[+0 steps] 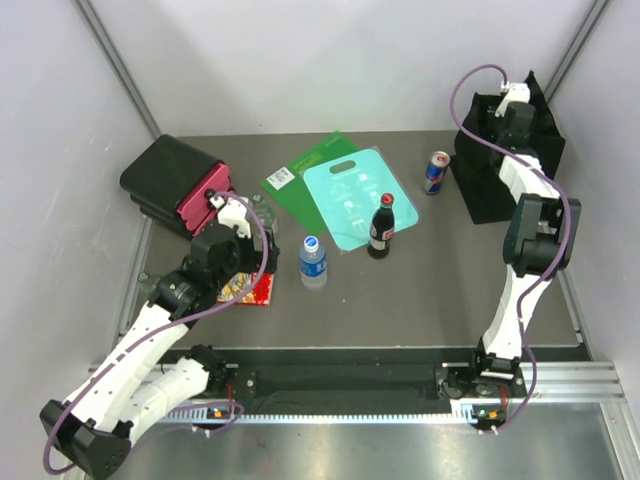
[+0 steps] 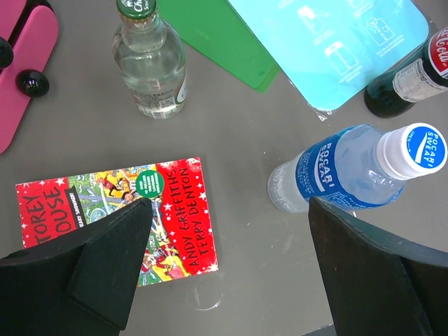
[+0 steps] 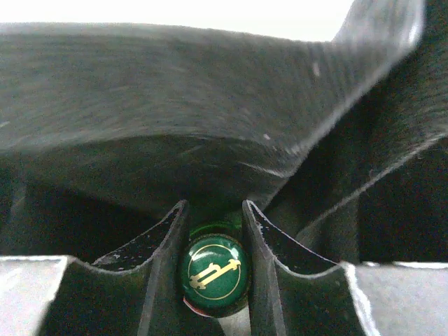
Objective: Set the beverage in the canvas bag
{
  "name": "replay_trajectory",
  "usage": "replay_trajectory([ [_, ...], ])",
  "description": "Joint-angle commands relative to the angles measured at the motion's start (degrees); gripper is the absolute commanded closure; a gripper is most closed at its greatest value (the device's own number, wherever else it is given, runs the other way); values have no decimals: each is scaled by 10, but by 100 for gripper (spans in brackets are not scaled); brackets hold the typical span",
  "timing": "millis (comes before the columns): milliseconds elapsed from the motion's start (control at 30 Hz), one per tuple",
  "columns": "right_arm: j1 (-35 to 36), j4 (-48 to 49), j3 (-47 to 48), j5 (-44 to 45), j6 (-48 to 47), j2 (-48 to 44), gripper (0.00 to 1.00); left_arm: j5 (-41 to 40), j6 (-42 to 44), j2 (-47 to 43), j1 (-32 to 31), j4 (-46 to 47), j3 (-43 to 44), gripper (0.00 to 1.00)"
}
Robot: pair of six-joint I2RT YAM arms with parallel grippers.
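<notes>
Green-capped beverage bottle [image 3: 213, 274] sits between the fingers of the right tool [image 3: 214, 210] in the right wrist view. Both black fingers press on its neck just below the cap, which bears a gold emblem. Dark folds of the canvas bag [image 3: 175, 91] rise ahead of the tool and on both sides, so the bottle is inside the bag.

From the top external view, the right tool [image 1: 515, 100] points down into the canvas bag [image 1: 480, 195], which stands at the far right of the worktop [image 1: 420, 300]; the held bottle is hidden here. A Red Bull can [image 1: 436, 172] stands just left of the bag. The left tool [image 1: 232, 215] hovers well apart, near a black hard case [image 1: 175, 185] with a pink-red edge.

In the left wrist view, the left tool [image 2: 229, 203] is spread wide with nothing between its fingers. Below its left finger lies a red picture book [image 2: 115, 217]. Beside its right finger stands a Pocari Sweat bottle [image 2: 343, 171]. Ahead of the tool stands a clear glass bottle [image 2: 149, 63] with a green cap. Farther ahead lie a green sheet [image 2: 224, 35] and a teal plastic board [image 2: 336, 42]. A cola bottle [image 2: 406, 80] stands ahead to the right.
</notes>
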Motion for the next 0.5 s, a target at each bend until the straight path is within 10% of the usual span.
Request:
replay_trajectory([
  [0, -4, 104, 2, -8, 20, 9, 84, -13, 8, -2, -1, 21, 1, 4],
  [467, -6, 74, 16, 1, 18, 12, 53, -13, 9, 4, -2, 20, 4, 4],
])
